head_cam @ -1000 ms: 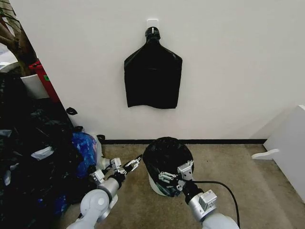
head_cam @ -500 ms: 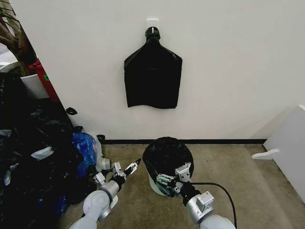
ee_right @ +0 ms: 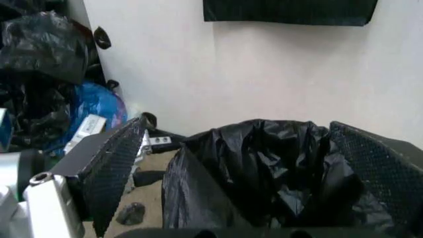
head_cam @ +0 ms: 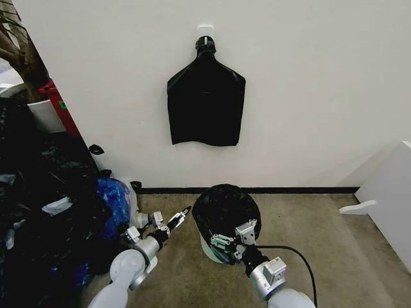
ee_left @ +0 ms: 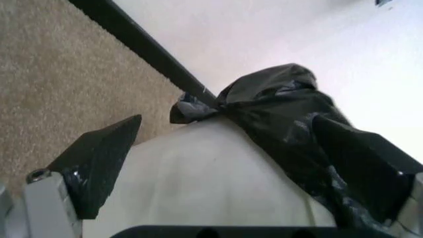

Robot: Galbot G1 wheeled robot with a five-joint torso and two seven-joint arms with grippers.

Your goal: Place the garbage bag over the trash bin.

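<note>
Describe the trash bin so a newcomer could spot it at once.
Start at the white wall and the flat black bundle hanging on it, then drop straight down to the carpet. There stands the trash bin, a small round cream-white bucket between the left gripper and the right gripper. Unlike the heap of bags to its left, it alone wears a glossy black garbage bag over its top.

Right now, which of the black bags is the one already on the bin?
The garbage bag draped over the cream trash bin, directly before the right tool. The flat black bundle hangs on the wall; the bag heap lies left.
</note>
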